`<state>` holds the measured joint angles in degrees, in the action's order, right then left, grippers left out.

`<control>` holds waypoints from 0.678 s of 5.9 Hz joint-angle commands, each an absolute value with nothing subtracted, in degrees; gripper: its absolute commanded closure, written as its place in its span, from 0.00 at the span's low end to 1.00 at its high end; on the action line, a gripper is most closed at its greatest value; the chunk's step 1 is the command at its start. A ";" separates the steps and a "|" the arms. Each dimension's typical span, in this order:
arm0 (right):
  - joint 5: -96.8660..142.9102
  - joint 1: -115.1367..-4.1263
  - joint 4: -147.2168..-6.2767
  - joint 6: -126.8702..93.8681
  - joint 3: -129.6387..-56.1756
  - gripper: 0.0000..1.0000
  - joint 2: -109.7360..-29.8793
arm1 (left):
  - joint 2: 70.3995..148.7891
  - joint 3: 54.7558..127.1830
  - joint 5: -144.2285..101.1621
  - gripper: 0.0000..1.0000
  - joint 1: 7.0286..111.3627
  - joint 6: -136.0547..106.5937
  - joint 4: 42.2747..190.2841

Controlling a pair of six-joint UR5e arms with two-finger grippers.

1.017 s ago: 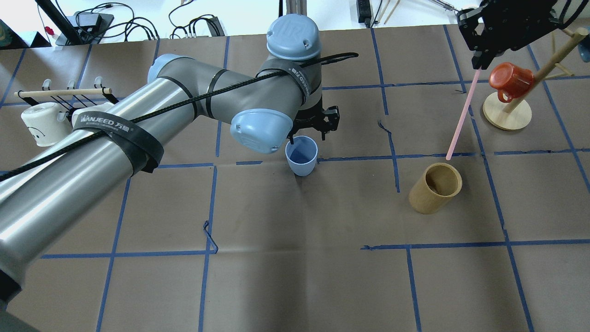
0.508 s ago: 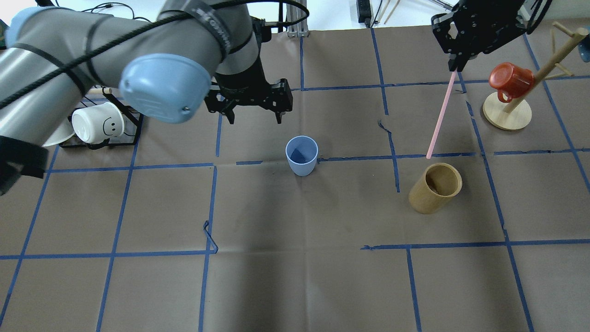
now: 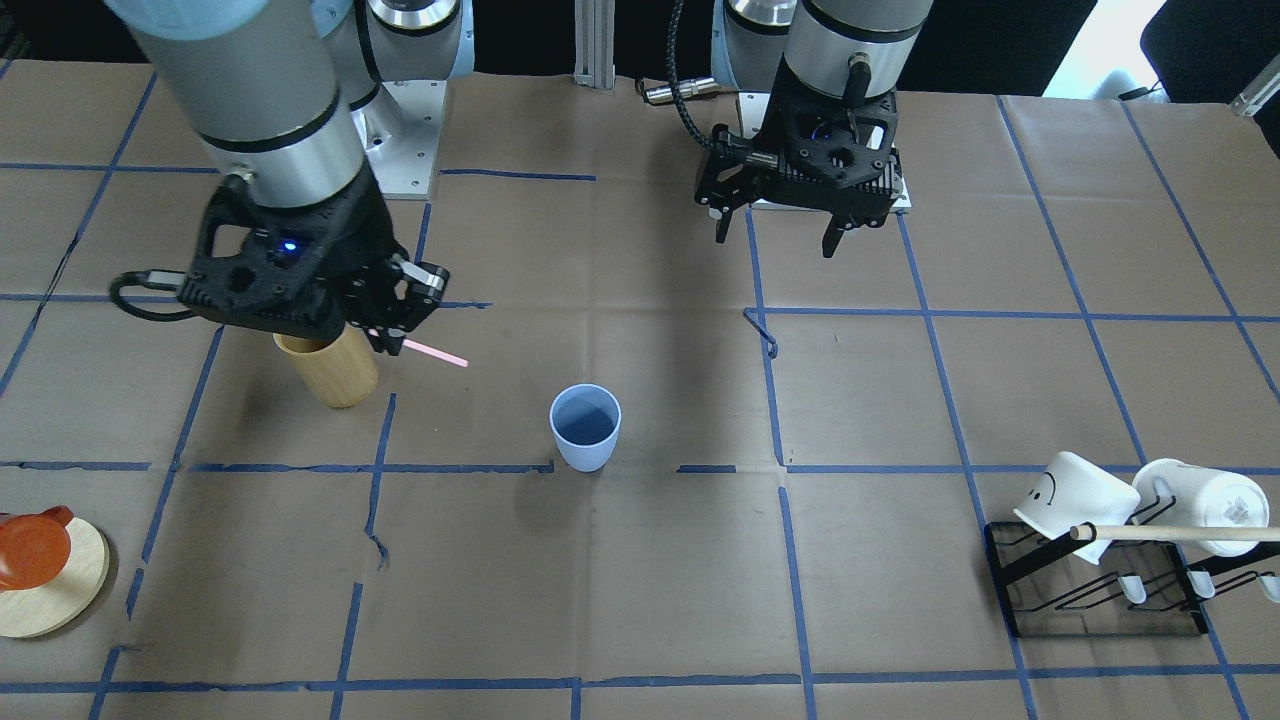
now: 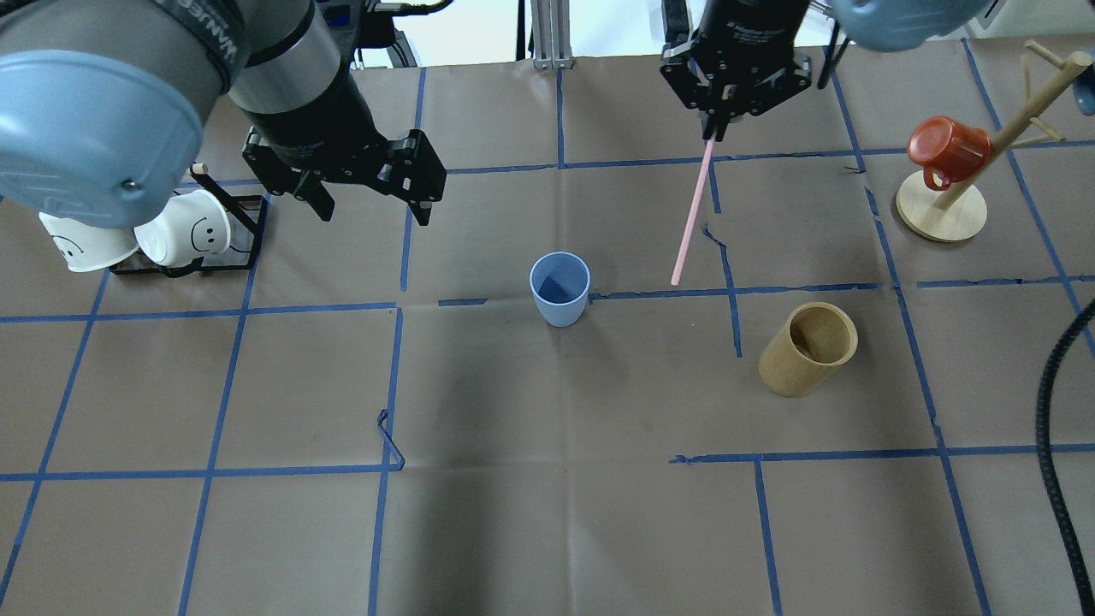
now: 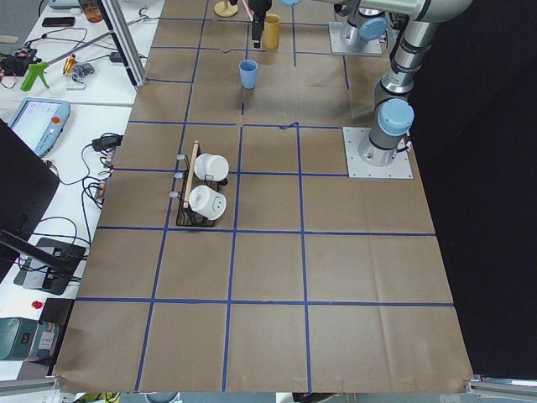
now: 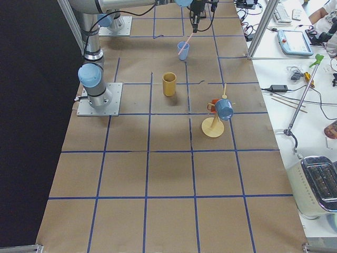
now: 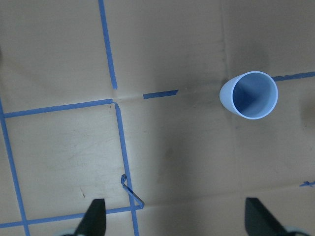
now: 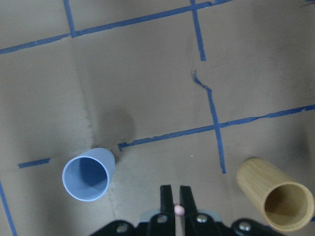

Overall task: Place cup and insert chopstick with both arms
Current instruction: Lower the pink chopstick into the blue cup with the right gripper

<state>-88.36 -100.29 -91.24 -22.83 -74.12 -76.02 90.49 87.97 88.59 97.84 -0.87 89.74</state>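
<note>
While the blue cup [image 3: 585, 428] stands upright on the counter [image 3: 900, 400] in front view, L hand [image 3: 776, 240] hangs open & empty, well behind it. Overhead: R hand [image 4: 717, 128] grips pink chopstick [image 4: 693, 214], slanted, lower tip showing between cup & bamboo tube [image 4: 807, 348]. R wrist cam: fingers [image 8: 167, 196] pinch chopstick's top end

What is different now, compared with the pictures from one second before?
The left gripper, fingers open, has drawn away from the blue cup toward its own side. The right gripper has carried the pink chopstick sideways, closer to the cup. The cup, bamboo holder and red mug stayed put.
</note>
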 commanded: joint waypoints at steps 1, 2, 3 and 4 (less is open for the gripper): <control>-87.54 -107.55 -92.46 -33.79 -68.85 0.94 -70.87 | 89.30 88.50 88.59 0.02 96.24 0.35 89.91; -87.54 -109.84 -92.46 -36.10 -66.82 0.95 -69.10 | 89.04 88.68 88.68 0.02 96.24 0.35 90.09; -88.15 -110.12 -92.63 -35.60 -66.71 0.95 -67.95 | 89.03 88.68 88.77 0.02 96.24 0.26 90.09; -89.46 -110.13 -93.94 -34.46 -66.88 0.95 -67.16 | 88.95 88.68 88.77 0.02 96.24 0.26 90.09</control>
<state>-88.42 -109.85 -93.00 -35.10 -66.98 -68.15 89.03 88.66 88.74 96.26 0.28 90.07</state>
